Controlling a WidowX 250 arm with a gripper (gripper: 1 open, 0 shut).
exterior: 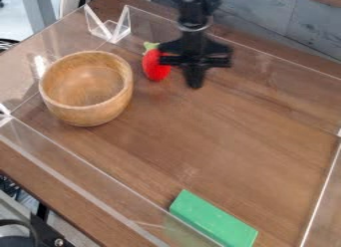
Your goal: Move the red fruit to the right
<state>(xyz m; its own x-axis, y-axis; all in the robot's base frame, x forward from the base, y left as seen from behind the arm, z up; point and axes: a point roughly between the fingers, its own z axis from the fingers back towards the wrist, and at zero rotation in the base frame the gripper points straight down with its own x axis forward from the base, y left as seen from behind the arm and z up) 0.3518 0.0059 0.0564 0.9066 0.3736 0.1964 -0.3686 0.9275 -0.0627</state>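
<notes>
The red fruit (156, 64), small and glossy with a green leafy top, sits on the wooden table just right of the bowl. My gripper (196, 80) points down to the right of the fruit. Its dark fingers are shut together and nothing shows between them. The fruit lies beside the left side of the hand, not between the fingers. Whether it touches the hand I cannot tell.
A wooden bowl (87, 87) stands at the left. A flat green block (213, 219) lies at the front edge. Clear plastic walls (80, 171) fence the table on all sides, and a clear folded piece (107, 27) stands at the back left.
</notes>
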